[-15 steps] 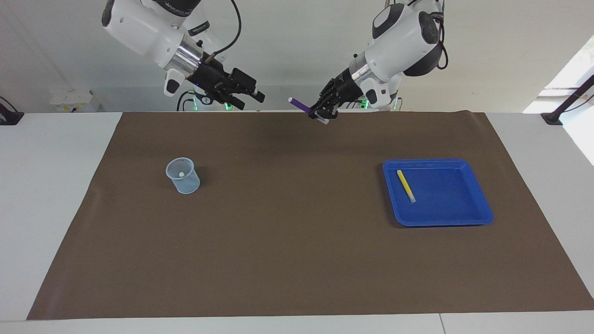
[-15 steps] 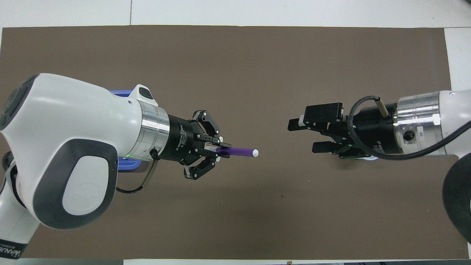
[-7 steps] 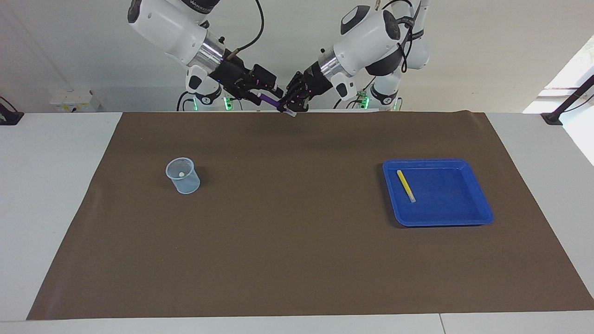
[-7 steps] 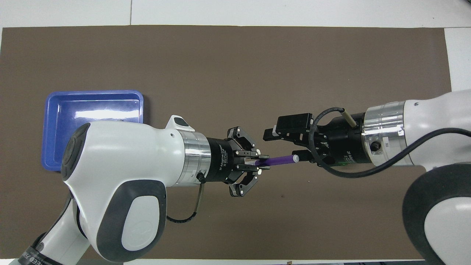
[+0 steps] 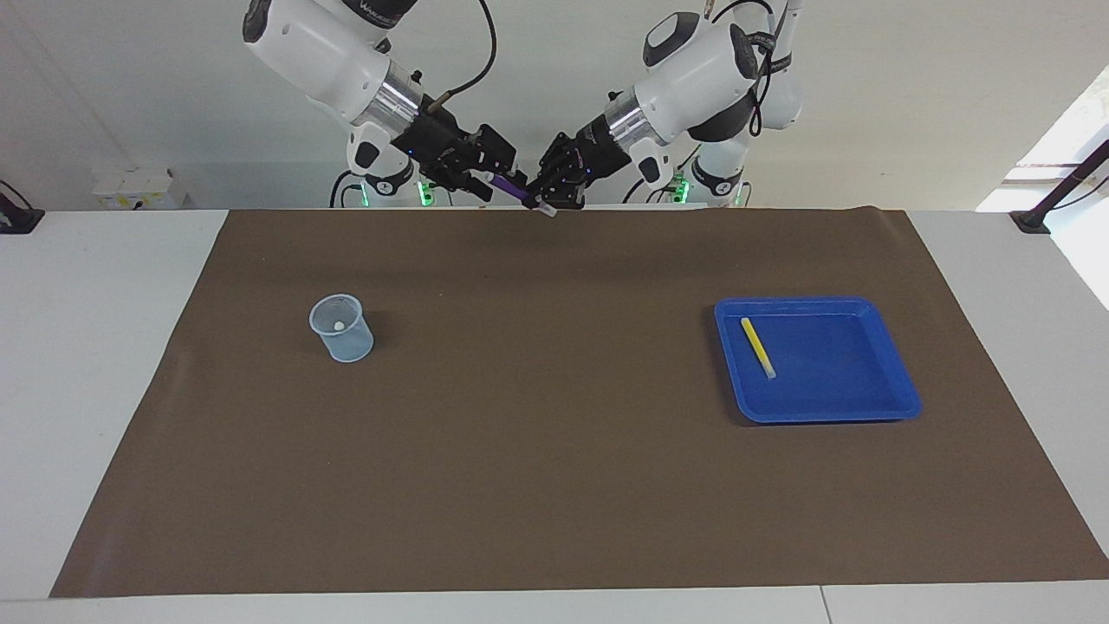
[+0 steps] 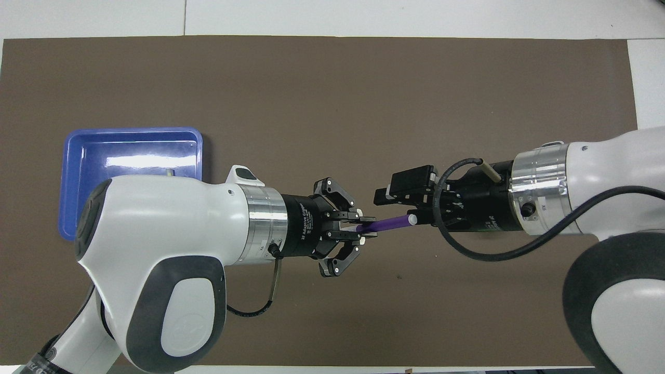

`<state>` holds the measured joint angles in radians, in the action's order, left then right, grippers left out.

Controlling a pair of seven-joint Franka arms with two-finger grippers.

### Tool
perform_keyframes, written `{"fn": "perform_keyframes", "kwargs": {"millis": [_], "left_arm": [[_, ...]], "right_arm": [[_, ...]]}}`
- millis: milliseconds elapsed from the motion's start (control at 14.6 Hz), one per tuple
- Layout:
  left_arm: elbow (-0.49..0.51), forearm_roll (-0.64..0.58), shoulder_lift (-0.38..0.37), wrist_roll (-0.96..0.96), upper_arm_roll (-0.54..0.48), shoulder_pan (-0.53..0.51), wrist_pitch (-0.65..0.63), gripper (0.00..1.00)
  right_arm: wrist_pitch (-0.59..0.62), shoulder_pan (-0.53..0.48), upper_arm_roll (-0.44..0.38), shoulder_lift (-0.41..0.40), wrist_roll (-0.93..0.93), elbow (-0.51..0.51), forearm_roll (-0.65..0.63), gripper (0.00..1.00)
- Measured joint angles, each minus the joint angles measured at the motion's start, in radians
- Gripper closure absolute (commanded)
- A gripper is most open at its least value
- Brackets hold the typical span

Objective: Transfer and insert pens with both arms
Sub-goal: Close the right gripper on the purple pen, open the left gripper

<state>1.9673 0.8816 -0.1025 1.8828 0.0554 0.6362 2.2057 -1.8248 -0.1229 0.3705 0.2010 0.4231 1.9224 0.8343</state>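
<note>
My left gripper (image 5: 548,199) (image 6: 367,230) is shut on the purple pen (image 5: 511,184) (image 6: 387,223) and holds it tilted in the air over the middle of the mat. The pen's pale cap end points at my right gripper (image 5: 492,178) (image 6: 404,205). That gripper is open, with the cap end between its fingers, close to the lower finger. The yellow pen (image 5: 757,347) lies in the blue tray (image 5: 866,407) (image 6: 72,182). A pale cap end (image 5: 338,326) shows inside the clear cup (image 5: 342,328); the pen's colour is hidden.
The brown mat (image 5: 554,451) covers the table. The cup stands toward the right arm's end, the tray toward the left arm's end. In the overhead view the arms hide the cup and most of the yellow pen.
Both arms came together over the middle of the mat. The right gripper moved onto the purple pen's cap end, and its fingers now stand closer around it. The left gripper kept its hold.
</note>
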Motion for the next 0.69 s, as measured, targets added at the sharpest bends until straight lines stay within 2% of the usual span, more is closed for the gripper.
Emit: {"fn": "perform_keyframes", "kwargs": {"millis": [69,411,617,685], "left_arm": [[0.0,0.001,0.0,0.002,0.0,0.0,0.005,1.0],[0.002,0.001,0.0,0.014,-0.001,0.0,0.024,1.0],[0.002,0.002,0.0,0.015,-0.001,0.0,0.025,1.0],[0.002,0.002,0.0,0.015,-0.001,0.0,0.026,1.0]], "right_arm": [[0.004,0.0,0.0,0.0,-0.001,0.0,-0.001,0.46],[0.062,0.001,0.0,0.001,-0.014,0.0,-0.03,0.47],[0.069,0.001,0.0,0.001,-0.023,0.0,-0.041,0.6],[0.069,0.001,0.0,0.002,-0.024,0.0,-0.041,0.6]]}}
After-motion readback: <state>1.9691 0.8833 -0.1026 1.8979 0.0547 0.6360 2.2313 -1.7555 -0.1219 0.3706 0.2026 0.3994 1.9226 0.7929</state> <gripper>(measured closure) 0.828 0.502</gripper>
